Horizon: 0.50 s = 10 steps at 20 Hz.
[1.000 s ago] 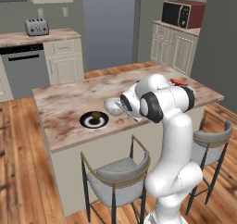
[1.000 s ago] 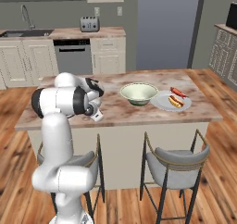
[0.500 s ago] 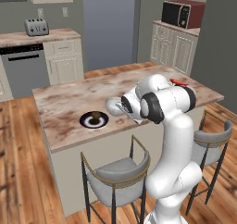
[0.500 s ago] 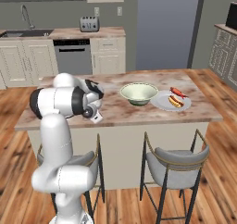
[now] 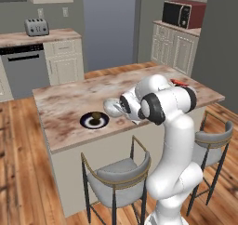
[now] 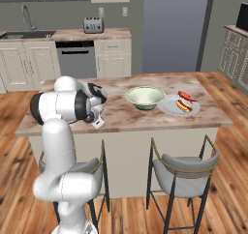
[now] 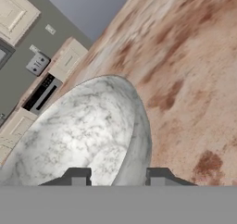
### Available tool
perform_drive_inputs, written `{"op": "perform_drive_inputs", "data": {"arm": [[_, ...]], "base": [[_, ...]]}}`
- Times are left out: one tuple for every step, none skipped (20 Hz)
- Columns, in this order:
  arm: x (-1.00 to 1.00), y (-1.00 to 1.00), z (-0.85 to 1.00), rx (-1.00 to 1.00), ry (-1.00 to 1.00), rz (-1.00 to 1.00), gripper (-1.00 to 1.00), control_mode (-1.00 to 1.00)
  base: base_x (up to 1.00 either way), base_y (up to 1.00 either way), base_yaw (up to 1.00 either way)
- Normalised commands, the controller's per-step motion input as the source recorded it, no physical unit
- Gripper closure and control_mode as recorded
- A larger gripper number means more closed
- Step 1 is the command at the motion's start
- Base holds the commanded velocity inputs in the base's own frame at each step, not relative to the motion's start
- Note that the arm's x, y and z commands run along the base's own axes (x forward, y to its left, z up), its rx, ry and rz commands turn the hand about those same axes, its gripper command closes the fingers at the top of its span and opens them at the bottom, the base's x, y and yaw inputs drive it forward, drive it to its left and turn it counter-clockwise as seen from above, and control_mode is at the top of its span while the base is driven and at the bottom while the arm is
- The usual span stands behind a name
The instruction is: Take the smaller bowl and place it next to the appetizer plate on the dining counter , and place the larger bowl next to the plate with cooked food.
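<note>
The smaller bowl (image 5: pixel 111 107), mottled grey-white, is on the dining counter (image 5: pixel 65 98), just right of the dark appetizer plate (image 5: pixel 94 120) with its brown morsel. My gripper (image 5: pixel 121 107) is open astride the bowl's near rim. In the hand view the gripper (image 7: pixel 117 176) has one fingertip (image 7: pixel 77 176) inside the bowl (image 7: pixel 78 135) and the other outside its wall. The larger bowl (image 6: pixel 145 97), cream with green outside, stands beside the plate with cooked food (image 6: pixel 177 105) at the counter's right part. In the right base view my arm hides the smaller bowl.
Two grey stools (image 5: pixel 118 177) (image 5: pixel 211 135) stand along the counter's near side. Behind are kitchen counters with a toaster (image 5: pixel 36 28) and a red microwave (image 5: pixel 180 13). The larger bowl stands between the two plates.
The arm has sunk slightly, bringing the smaller bowl a little lower and nearer the appetizer plate. Nothing else has moved.
</note>
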Motion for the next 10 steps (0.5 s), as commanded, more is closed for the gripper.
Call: {"op": "perform_drive_inputs", "data": {"arm": [[-0.14,0.09,0.00,0.00,0.00,0.00,1.00,-1.00],[-0.22,0.05,0.00,0.00,0.00,0.00,1.00,-1.00],[-0.24,0.04,0.00,0.00,0.00,0.00,1.00,-1.00],[-0.21,0.00,0.00,0.00,0.00,0.00,1.00,-1.00],[-0.16,0.00,0.00,0.00,0.00,0.00,1.00,-1.00],[-0.11,0.00,0.00,0.00,0.00,0.00,1.00,-1.00],[-0.09,0.00,0.00,-0.01,0.00,0.00,1.00,-1.00],[-0.08,0.00,0.00,-0.02,0.00,0.00,1.00,-1.00],[0.00,0.00,0.00,-0.03,0.00,0.00,-1.00,-1.00],[0.00,0.00,0.00,-0.03,0.00,0.00,-1.00,-1.00]], "base": [[0.00,0.00,0.00],[0.00,0.00,0.00],[0.00,0.00,0.00],[0.00,0.00,0.00],[0.00,0.00,0.00],[0.00,0.00,0.00],[0.00,0.00,0.00],[0.00,0.00,0.00],[0.00,0.00,0.00],[0.00,0.00,0.00]]}}
